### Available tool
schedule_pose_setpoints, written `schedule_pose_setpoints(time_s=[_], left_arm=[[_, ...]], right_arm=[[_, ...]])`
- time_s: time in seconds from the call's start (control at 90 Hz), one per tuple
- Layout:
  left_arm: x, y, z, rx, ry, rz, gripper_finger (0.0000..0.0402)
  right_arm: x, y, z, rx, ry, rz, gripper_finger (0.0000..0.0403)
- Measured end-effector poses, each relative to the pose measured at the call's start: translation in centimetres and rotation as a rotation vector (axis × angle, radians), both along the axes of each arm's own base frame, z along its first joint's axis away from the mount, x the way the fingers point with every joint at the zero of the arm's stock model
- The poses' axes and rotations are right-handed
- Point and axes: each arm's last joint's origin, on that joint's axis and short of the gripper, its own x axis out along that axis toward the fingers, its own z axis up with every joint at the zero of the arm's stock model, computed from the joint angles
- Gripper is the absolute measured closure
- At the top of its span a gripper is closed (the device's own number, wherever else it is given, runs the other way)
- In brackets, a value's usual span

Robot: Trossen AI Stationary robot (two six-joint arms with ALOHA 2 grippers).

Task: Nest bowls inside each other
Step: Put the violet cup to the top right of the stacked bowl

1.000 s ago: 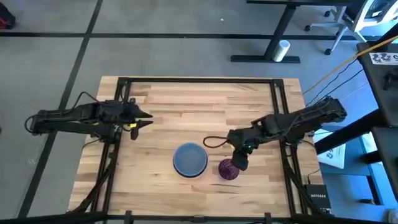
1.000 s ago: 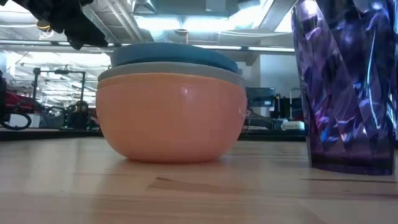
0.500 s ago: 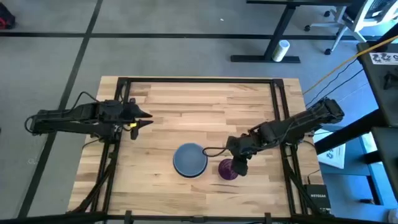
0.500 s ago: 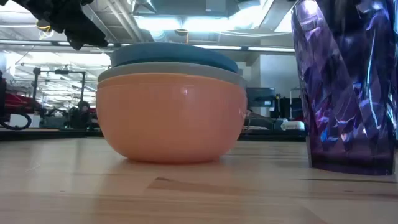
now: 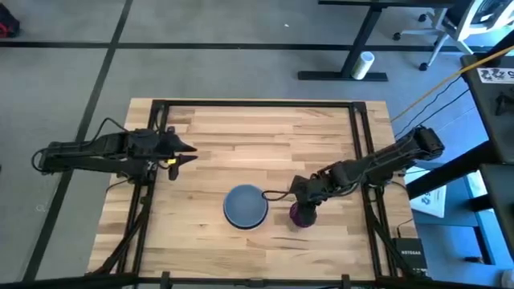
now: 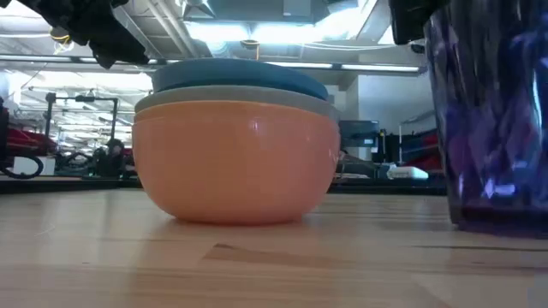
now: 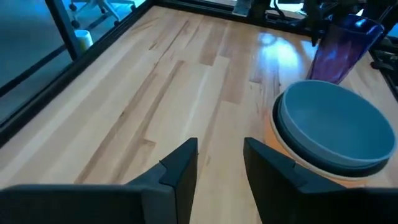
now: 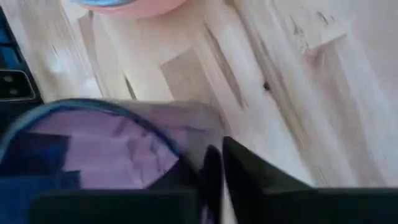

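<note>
My overhead camera looks straight down on the whole light wooden butcher-block table (image 5: 241,144), with the stack of round plastic bowls, blue on top (image 5: 245,205), just in front of the table's middle. My low camera sits at tabletop height close to that stack (image 6: 235,150), facing level across the wood into the room behind; a faceted translucent purple plastic tumbler (image 6: 492,120) stands just beside the stack and nearer the lens. My left wrist camera looks forward and down across the table toward the stack (image 7: 336,134) from some way off. My right wrist camera is pressed very close to the tumbler (image 8: 93,146), with the stack's edge beyond. All four views share the stack and tumbler.
</note>
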Motion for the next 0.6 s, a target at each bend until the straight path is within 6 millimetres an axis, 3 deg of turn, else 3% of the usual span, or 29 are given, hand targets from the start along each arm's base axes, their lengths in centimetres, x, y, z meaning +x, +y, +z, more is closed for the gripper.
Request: schedule_pose_setpoints(time_s=[0.278, 0.6], left_arm=[[0.0, 0.0, 0.0, 0.002, 0.000, 0.000, 0.0288], [0.0, 0.0, -0.1, 0.018, 0.012, -0.006, 0.0288]], right_arm=[[2.2, -2.7, 1.6, -0.001, -0.113, 0.011, 0.0402], [4.3, -7.0, 1.9, -0.109, 0.114, 0.139, 0.0402]])
